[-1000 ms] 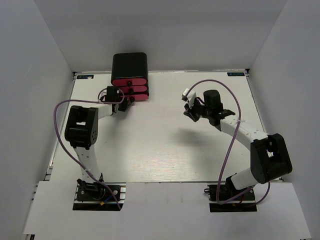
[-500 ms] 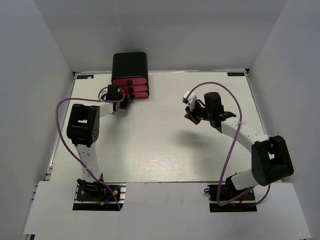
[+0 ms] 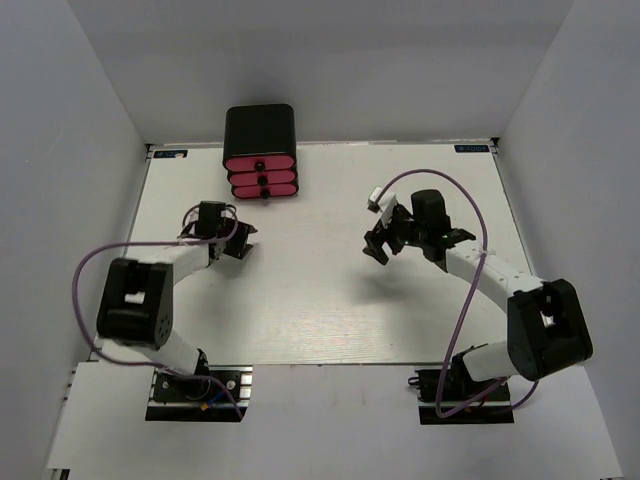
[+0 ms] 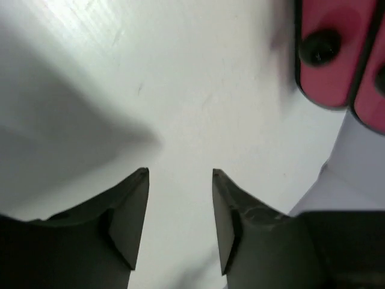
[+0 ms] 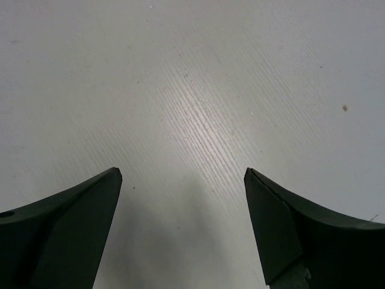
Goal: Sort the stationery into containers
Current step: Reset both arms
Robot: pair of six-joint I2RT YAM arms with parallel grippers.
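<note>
Pink drawers [image 3: 262, 176] in the black box [image 3: 258, 128] sit shut at the table's [image 3: 320, 300] far edge, contents hidden from us; left wrist cam crops them. Left hand [image 4: 180, 174] part open, right hand [image 5: 183, 171] wide, both gripping nothing, w/ table room around each.

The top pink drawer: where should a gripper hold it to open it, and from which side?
Probably by its round black knob, coming straight at the pink front. Only the knob stands out; the drawer sits shut in the black box.
</note>
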